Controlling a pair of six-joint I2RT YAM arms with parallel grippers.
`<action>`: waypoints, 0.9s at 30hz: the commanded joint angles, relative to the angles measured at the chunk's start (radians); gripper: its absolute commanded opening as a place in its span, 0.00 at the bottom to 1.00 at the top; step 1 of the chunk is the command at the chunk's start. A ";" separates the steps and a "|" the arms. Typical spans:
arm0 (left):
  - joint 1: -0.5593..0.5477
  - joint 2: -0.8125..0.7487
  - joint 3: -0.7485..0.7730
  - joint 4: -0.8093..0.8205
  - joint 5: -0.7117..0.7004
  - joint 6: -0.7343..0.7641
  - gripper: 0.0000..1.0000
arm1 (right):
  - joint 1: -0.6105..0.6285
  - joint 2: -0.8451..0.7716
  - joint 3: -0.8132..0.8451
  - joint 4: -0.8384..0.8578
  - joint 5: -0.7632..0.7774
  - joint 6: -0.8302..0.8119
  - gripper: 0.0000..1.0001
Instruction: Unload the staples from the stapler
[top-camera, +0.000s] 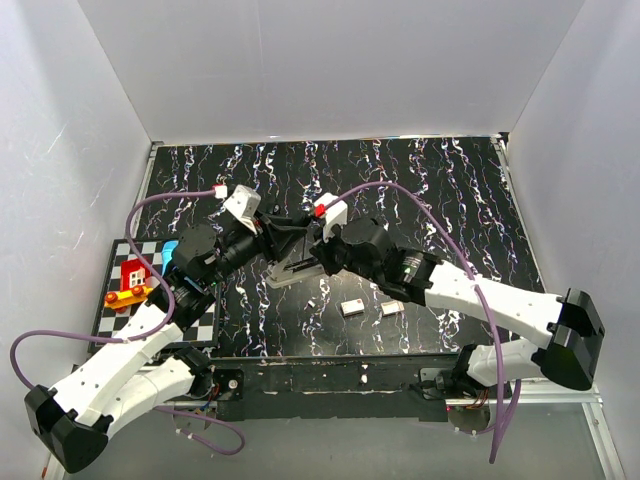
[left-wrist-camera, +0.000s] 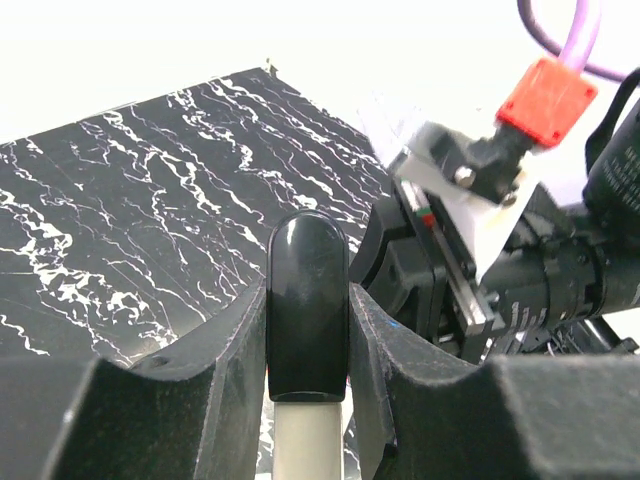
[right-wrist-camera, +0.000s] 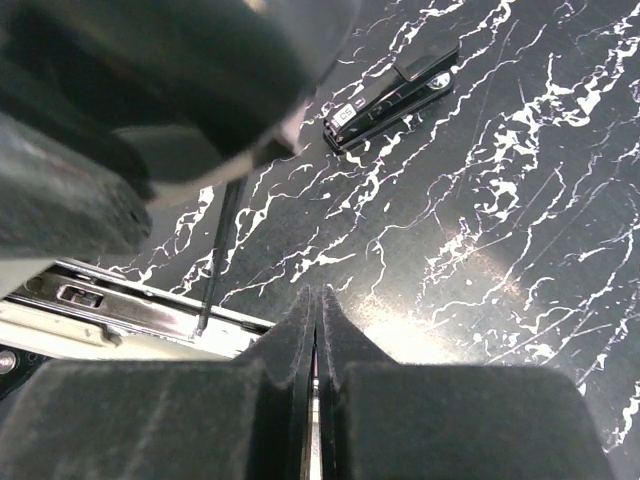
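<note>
The stapler (top-camera: 288, 270) is lifted high above the black marbled mat, near its middle. My left gripper (top-camera: 281, 238) is shut on it. In the left wrist view the fingers (left-wrist-camera: 225, 370) clamp the stapler's glossy black rounded end (left-wrist-camera: 307, 290), with a pale part below. My right gripper (top-camera: 318, 262) is right beside the stapler on its right, jaws shut. In the right wrist view its fingertips (right-wrist-camera: 315, 300) meet just past the stapler's opened silver rail (right-wrist-camera: 120, 305). A thin bright sliver shows in the slit between them; I cannot tell what it is.
Two small pale blocks (top-camera: 352, 307) (top-camera: 392, 308) lie on the mat (top-camera: 430, 190) in front of the right arm. A small black and silver clip-like object (right-wrist-camera: 395, 95) lies farther out. A checkered board with a red and yellow toy (top-camera: 128, 283) sits at the left. White walls surround the table.
</note>
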 joint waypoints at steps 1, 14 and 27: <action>0.004 -0.030 0.021 0.201 -0.087 -0.038 0.00 | 0.013 0.027 -0.057 0.139 -0.068 0.009 0.01; 0.004 0.025 0.024 0.267 -0.196 -0.048 0.00 | 0.013 0.076 -0.097 0.265 -0.140 0.042 0.01; 0.006 0.151 0.029 0.334 -0.331 -0.041 0.00 | 0.013 0.179 -0.137 0.444 -0.177 0.100 0.01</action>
